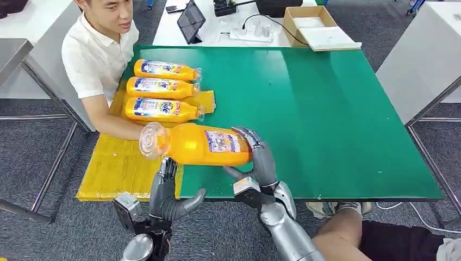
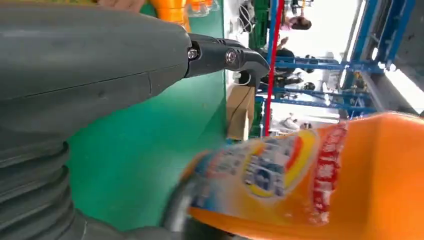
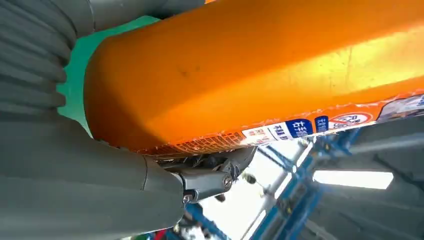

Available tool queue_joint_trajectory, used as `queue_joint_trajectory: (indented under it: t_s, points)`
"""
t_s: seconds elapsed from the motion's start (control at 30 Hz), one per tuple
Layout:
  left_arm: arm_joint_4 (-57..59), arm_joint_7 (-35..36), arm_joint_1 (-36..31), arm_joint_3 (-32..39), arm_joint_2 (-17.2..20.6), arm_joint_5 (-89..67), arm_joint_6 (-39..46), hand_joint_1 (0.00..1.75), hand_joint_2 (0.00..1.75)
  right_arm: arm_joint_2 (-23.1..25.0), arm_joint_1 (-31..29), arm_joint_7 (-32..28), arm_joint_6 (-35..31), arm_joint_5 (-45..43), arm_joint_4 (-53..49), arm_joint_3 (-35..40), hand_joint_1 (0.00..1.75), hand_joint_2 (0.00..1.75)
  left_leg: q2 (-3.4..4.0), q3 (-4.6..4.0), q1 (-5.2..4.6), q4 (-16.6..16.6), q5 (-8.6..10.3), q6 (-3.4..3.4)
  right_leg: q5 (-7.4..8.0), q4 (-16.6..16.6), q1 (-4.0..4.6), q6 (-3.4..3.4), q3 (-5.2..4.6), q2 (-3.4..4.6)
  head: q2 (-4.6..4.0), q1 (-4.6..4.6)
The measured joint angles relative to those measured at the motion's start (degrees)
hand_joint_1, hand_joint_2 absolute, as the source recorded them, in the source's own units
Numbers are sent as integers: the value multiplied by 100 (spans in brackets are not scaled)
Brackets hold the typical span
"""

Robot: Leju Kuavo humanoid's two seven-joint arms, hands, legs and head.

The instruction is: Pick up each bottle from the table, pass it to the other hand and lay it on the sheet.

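Left hand (image 1: 169, 197) open under the orange bottle (image 1: 198, 143), right hand (image 1: 260, 159) gripping its base: close left around mid-body before right lets go.

glossy orange plastic bottle (image 1: 201, 144), matt green table (image 1: 326, 119)

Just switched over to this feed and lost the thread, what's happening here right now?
The right hand grips an orange bottle by its base end, holding it on its side above the green table. The left hand is open just under the cap end, not gripping it yet, so the handover looks about to happen. Three orange bottles already lie on the yellow sheet, where a person sits with an arm resting beside them.
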Motion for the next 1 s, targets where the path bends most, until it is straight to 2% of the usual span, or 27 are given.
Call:
queue_joint_trajectory:
  t_s: [0.4, 0.93, 0.97, 1.0]
  points:
    - [-2, 103, -98, 7, -157, 901, -21, 0, 175, 339, 6, 0, 24, -422, 667, 800, 175, 175, 4, -2, 0, 0, -1, 0, -1, -1, 0, -1, -5, 1, 0, -2]
    - [-101, 31, -82, -22, -201, 1476, -557, 3, 175, 566, 39, 0, 190, -682, 1334, 1203, 175, 175, 7, -3, 0, 0, -1, -1, -1, -1, 1, -1, -7, 1, 0, 0]
    - [-101, 35, -77, -22, -201, 1483, -562, 72, 175, 566, 37, -2, 190, -686, 1352, 1207, 175, 175, 7, -3, -1, 0, -1, -1, -1, -1, 0, -1, -7, 1, 0, -2]
    - [-101, 40, -72, -20, -201, 1487, -566, 175, 175, 569, 33, 0, 190, -688, 1369, 1212, 175, 175, 7, -3, -1, 0, -1, -1, -1, -1, 0, -1, -7, 1, 0, -2]
